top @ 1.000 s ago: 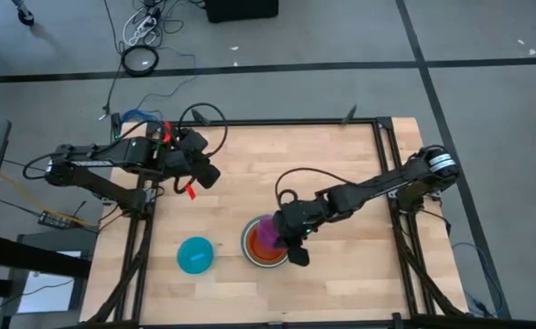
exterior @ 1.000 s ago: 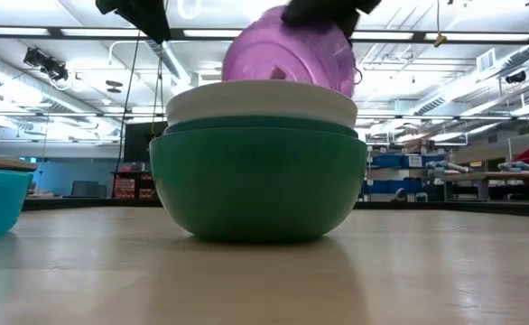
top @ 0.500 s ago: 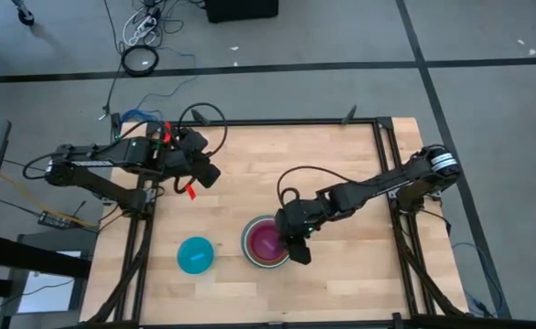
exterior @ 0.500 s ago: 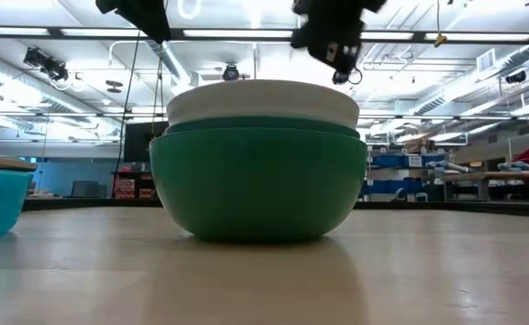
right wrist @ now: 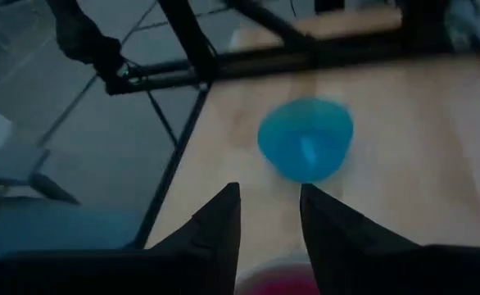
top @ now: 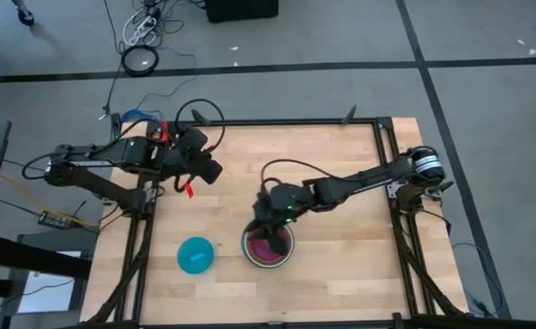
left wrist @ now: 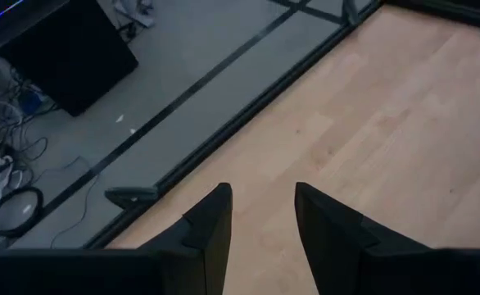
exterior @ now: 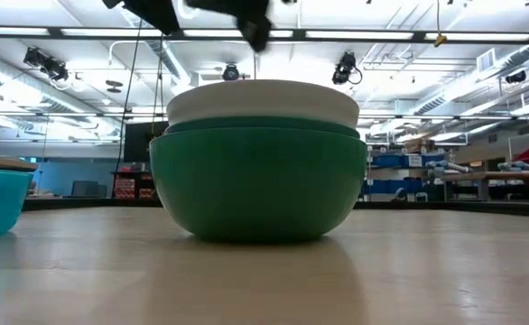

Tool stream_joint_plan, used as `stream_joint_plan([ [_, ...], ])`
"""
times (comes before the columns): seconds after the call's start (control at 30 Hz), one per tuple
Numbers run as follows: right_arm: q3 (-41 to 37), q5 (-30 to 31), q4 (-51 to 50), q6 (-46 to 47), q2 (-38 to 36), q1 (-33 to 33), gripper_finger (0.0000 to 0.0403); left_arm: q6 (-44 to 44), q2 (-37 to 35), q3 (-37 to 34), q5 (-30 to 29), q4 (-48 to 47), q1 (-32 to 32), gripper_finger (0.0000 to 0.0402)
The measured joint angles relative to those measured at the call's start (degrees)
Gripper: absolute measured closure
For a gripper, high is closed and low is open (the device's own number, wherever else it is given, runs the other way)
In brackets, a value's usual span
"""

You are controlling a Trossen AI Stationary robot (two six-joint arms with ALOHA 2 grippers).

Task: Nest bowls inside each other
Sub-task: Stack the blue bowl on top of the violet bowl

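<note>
A stack of bowls stands near the table's front middle: a large green bowl (exterior: pixel 258 185) holds a teal one (exterior: pixel 258 126) and a white one (exterior: pixel 260 101). From above, a purple bowl (top: pixel 268 248) lies innermost in the stack. It is hidden in the low view. A light blue bowl (top: pixel 195 255) rests upright on the table to the stack's left. My right gripper (right wrist: pixel 270 192) hovers open over the stack, pointing toward the blue bowl (right wrist: pixel 305 139), with nothing between its fingers. My left gripper (left wrist: pixel 263 192) hangs open above the table's far left part.
Bare wood table (top: pixel 341 265) lies to the right of the stack and along the far side. A black metal frame (top: pixel 382 137) borders the table. The left arm (top: pixel 112 160) reaches in from the left edge.
My right gripper has let go of the purple bowl, which was tilted above the stack and now lies inside it, level. The gripper has then gone toward the table's left edge, over the stack, and risen slightly.
</note>
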Motion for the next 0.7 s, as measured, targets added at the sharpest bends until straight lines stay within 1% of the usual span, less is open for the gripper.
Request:
stream_joint_plan([
  [0.07, 4.35, 1.2, -3.15, -2.88, 2.32, -0.06, 0.0287, 0.83, -0.02, 0.02, 1.49, 0.37, 0.02, 0.0257],
  [0.1, 6.62, 1.99, -6.21, -4.09, 3.24, -0.05, 0.0287, 0.8, -0.05, 0.02, 3.57, 0.25, 0.02, 0.0257],
  [0.17, 10.62, 6.29, -13.23, -6.29, 4.07, -0.02, 0.029, -0.22, -0.47, 0.02, 10.25, -2.58, 0.02, 0.0257],
  [0.2, 12.47, 9.56, -16.96, -7.2, 4.15, -0.02, 0.0292, -1.55, -0.59, 0.03, 14.45, -4.91, 0.0, 0.0257],
  [0.3, 16.52, 22.52, -27.68, -9.86, 3.39, 0.35, 0.0297, -7.62, -0.45, 0.04, 26.53, -14.01, -1.07, 0.0257],
  [0.4, 17.42, 33.02, -35.56, -10.9, 1.49, 0.39, 0.0301, -11.15, 0.0, 0.02, 35.26, -22.1, -3.91, 0.0257],
  [0.47, 17.44, 38.0, -41.33, -9.86, -0.54, 0.24, 0.0303, -11.45, 0.13, -0.01, 38.87, -24.88, -6.24, 0.0257],
  [0.5, 17.45, 40.08, -44.71, -8.66, -1.66, 0.18, 0.0304, -11.5, 0.1, -0.27, 40.31, -24.74, -7.64, 0.0257],
  [0.63, 17.48, 46.23, -58.86, -1.44, -5.94, -0.13, 0.0304, -11.99, -0.19, -3.33, 45.0, -21.23, -13.01, 0.0257],
  [0.7, 17.48, 48.84, -65.54, 2.78, -8.4, -0.04, 0.0304, -13.92, -0.17, -6.22, 45.87, -19.99, -15.51, 0.0257],
])
